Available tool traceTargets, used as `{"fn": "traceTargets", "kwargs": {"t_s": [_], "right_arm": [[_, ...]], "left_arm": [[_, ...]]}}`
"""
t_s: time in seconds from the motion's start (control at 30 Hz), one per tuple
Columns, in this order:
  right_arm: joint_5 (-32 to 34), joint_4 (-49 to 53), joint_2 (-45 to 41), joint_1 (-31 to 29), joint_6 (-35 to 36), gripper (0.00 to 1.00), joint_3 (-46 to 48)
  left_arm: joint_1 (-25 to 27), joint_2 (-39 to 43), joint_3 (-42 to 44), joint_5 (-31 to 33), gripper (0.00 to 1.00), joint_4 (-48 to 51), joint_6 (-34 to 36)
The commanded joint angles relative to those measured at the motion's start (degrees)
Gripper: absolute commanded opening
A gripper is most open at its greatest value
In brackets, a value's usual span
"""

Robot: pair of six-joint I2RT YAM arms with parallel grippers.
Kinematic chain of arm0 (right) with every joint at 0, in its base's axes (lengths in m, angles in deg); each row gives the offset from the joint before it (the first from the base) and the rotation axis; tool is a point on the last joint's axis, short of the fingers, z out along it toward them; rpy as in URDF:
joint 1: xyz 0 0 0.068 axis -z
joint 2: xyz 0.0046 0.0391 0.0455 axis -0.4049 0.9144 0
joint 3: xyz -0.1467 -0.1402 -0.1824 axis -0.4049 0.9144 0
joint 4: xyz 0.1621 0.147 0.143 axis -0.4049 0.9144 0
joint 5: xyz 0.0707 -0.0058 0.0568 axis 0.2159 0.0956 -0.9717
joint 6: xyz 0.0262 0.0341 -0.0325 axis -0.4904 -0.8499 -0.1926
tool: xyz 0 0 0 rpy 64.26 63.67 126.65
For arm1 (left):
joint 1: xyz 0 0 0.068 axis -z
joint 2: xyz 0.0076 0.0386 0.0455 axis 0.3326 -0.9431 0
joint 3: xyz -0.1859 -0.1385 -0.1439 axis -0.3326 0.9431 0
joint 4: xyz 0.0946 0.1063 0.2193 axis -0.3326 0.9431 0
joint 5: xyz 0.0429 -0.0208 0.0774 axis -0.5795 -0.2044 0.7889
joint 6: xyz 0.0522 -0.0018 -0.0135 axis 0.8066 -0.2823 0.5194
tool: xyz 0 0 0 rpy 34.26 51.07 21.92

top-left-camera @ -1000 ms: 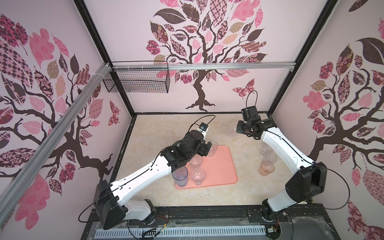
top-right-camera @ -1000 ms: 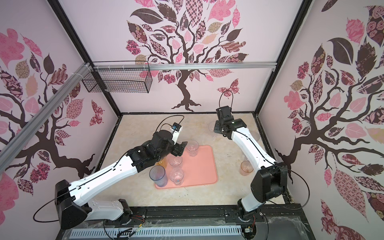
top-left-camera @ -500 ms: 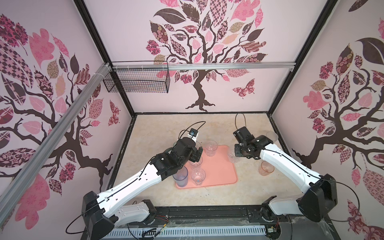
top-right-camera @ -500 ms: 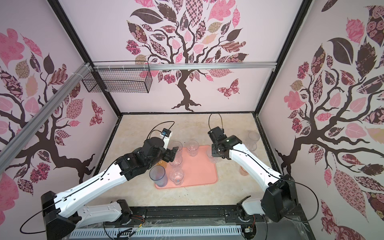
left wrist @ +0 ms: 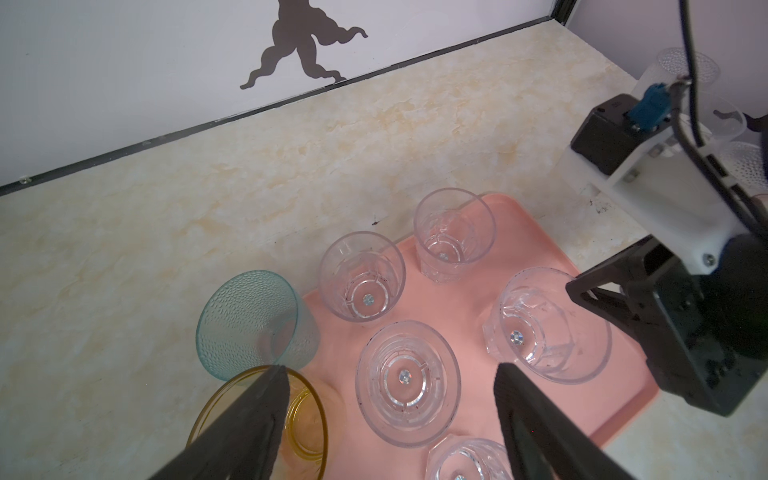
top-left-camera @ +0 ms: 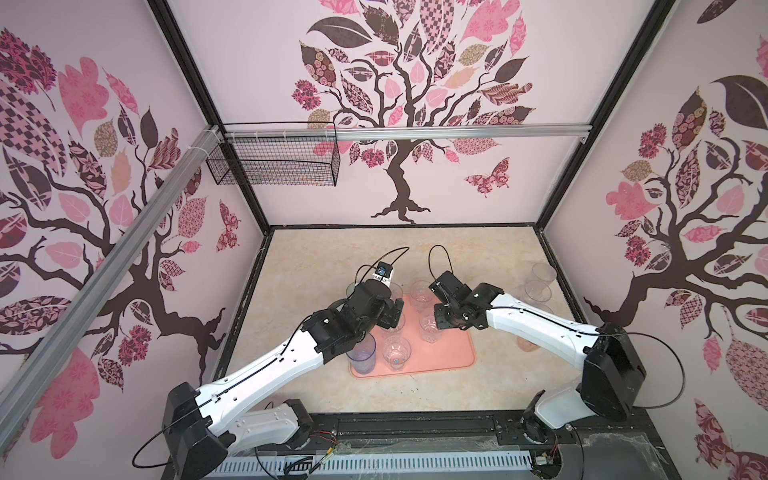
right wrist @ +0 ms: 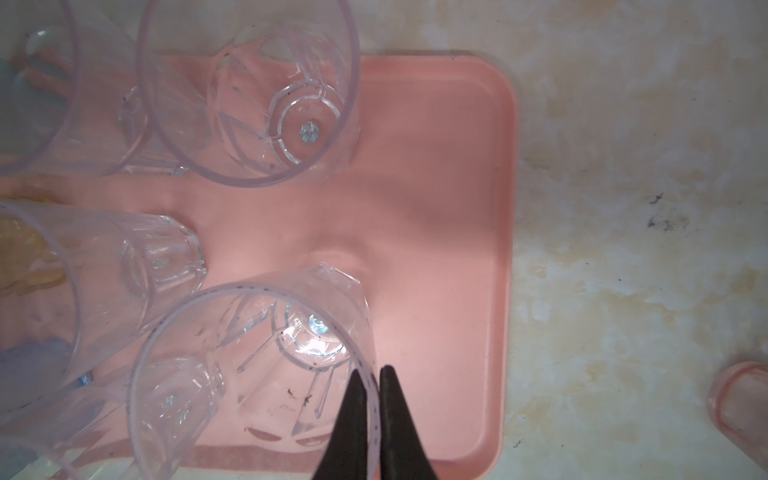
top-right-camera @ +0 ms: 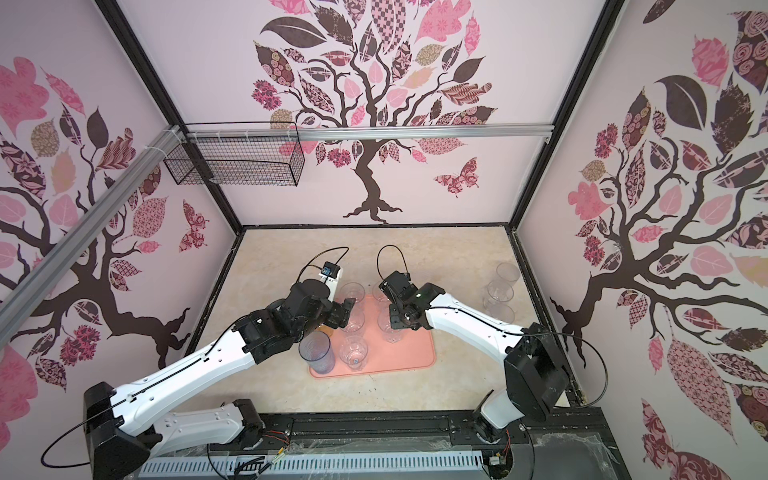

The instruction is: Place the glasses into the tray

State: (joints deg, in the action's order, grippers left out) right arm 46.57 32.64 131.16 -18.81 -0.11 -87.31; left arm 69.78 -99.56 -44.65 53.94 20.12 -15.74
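R end effector [right wrist: 372,370] clamped on rim of clear faceted glass [right wrist: 249,374], upright over tray [right wrist: 449,199]. L end effector [left wrist: 390,373] hangs jaws apart, gripping nothing, above a round clear glass [left wrist: 409,403] on same tray; amber glass [left wrist: 309,419] under one finger [left wrist: 249,419], teal glass [left wrist: 249,324] just beyond.

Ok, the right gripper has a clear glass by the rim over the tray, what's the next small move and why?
Probably ease it down and open the jaws. The right gripper is shut on the rim of a clear faceted glass that stands upright over the tray, inside its rim. Whether its base already touches the tray I cannot tell, hence lowering first.
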Motion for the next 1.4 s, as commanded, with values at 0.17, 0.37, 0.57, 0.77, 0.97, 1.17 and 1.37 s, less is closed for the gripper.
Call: {"fn": "traceTargets", "kwargs": {"t_s": [0.17, 0.37, 0.57, 0.77, 0.97, 1.17, 1.37], "right_arm": [[-0.1, -3.0, 5.1, -0.3, -0.1, 0.00, -2.4], [-0.8, -3.8, 6.8, -0.3, 0.2, 0.00, -2.6], [-0.2, -3.7, 6.4, -0.4, 0.2, 0.00, -2.8], [-0.4, -3.6, 6.8, -0.4, 0.6, 0.07, -3.2], [-1.1, -2.3, 6.3, -0.3, 0.6, 0.27, -4.9], [-2.5, -0.6, 3.2, -0.2, 0.4, 0.40, -6.2], [-1.4, 4.9, -1.1, 0.6, 2.8, 0.47, -9.7]], "left_arm": [[0.1, 0.2, 1.8, 0.0, 0.82, -1.2, -0.5], [0.1, 0.5, 2.2, 0.3, 0.82, -1.1, -0.2], [0.1, 0.5, 2.7, 0.2, 0.82, -1.7, -0.4], [0.1, -0.7, 2.1, -0.7, 0.82, -2.5, -0.2], [0.1, -0.9, 2.4, -1.0, 0.82, -2.9, -0.2], [0.1, -1.8, 1.9, -1.5, 0.82, -2.5, -0.2], [0.1, -2.4, 0.0, -3.3, 0.82, -1.5, 1.2]]}}
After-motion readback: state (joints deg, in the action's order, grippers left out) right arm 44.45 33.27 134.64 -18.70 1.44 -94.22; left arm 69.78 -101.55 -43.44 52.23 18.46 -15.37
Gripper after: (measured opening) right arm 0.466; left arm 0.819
